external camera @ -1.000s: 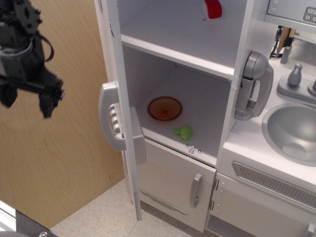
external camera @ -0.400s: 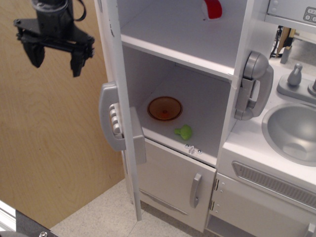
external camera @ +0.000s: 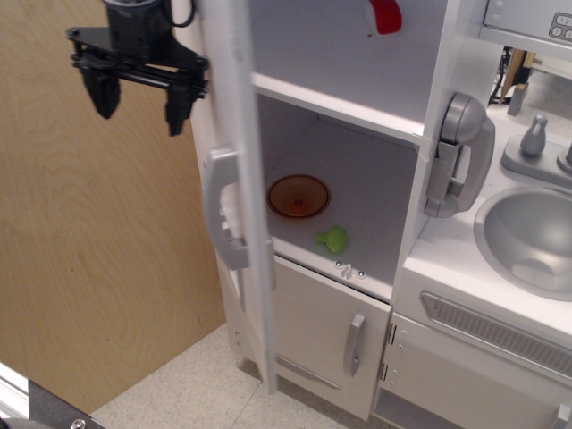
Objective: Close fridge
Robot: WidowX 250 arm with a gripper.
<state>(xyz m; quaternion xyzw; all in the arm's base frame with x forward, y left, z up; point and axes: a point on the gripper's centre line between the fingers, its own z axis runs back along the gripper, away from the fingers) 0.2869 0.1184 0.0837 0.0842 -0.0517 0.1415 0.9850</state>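
Note:
The tall white toy fridge [external camera: 357, 179] stands open, with white shelves inside. Its big door [external camera: 241, 134] is seen nearly edge-on, swung partway toward the cabinet, with the grey vertical handle [external camera: 222, 219] on its outer face. My black gripper [external camera: 138, 103] is open and empty at the upper left. Its right finger is at the door's outer face near the top; I cannot tell if it touches.
An orange bowl [external camera: 298, 195] and a small green toy [external camera: 333, 239] sit on the lower shelf. A red item [external camera: 386, 14] is on the upper shelf. A grey wall phone [external camera: 458, 154], a sink [external camera: 532, 237] and a small lower door [external camera: 326, 335] are to the right. A wooden panel [external camera: 89, 268] stands behind the gripper.
My gripper has moved up and right to the door's outer face. The door has swung rightward, toward the cabinet.

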